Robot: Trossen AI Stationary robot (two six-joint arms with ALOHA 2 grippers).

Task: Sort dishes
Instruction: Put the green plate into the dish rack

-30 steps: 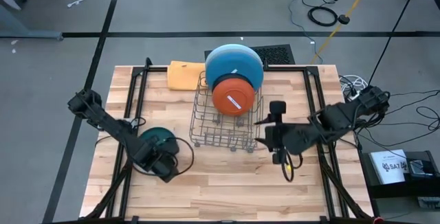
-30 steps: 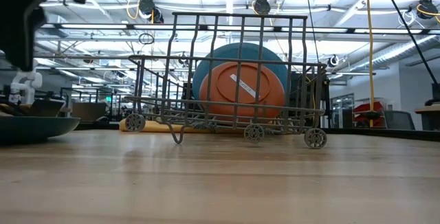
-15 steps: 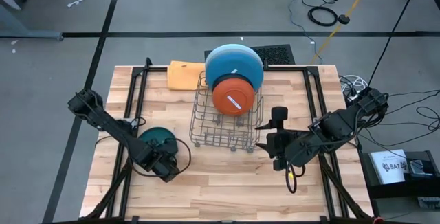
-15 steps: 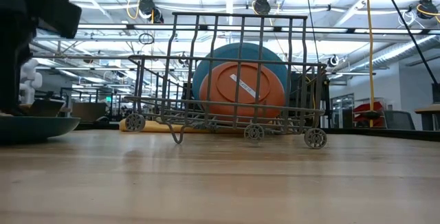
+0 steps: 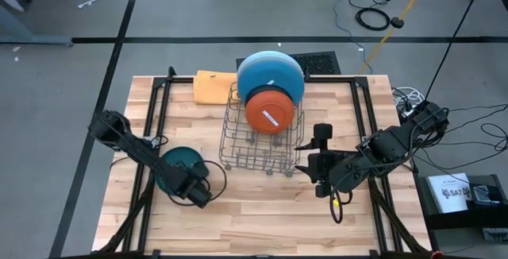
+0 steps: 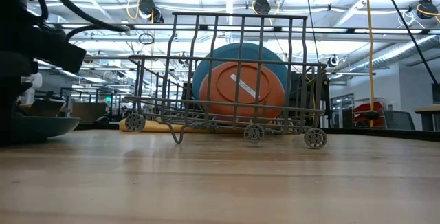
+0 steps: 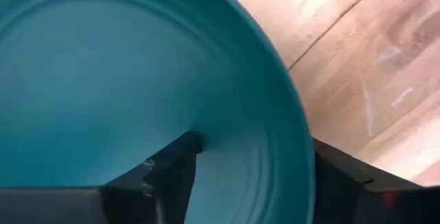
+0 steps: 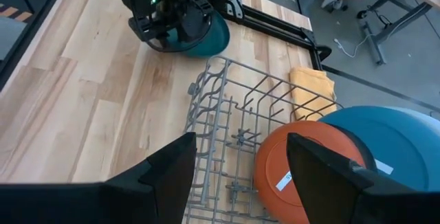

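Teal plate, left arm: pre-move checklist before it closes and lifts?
1. Left gripper open: ok.
2. Fingers straddle the rim of the dark teal plate, one inside, one outside: ok, by the left wrist view.
3. Plate resting flat on the table: ok, by the low view.
4. Free slots in the wire rack in front of the orange plate: ok.
5. Right gripper open, parked beside the rack, clear of the left arm's side: ok.
6. How far the fingers reach onto the rim: cannot tell.

Grey floor point(image 5: 198, 5), cables point(image 5: 371, 17), perhaps ceiling lights point(image 6: 261, 5)
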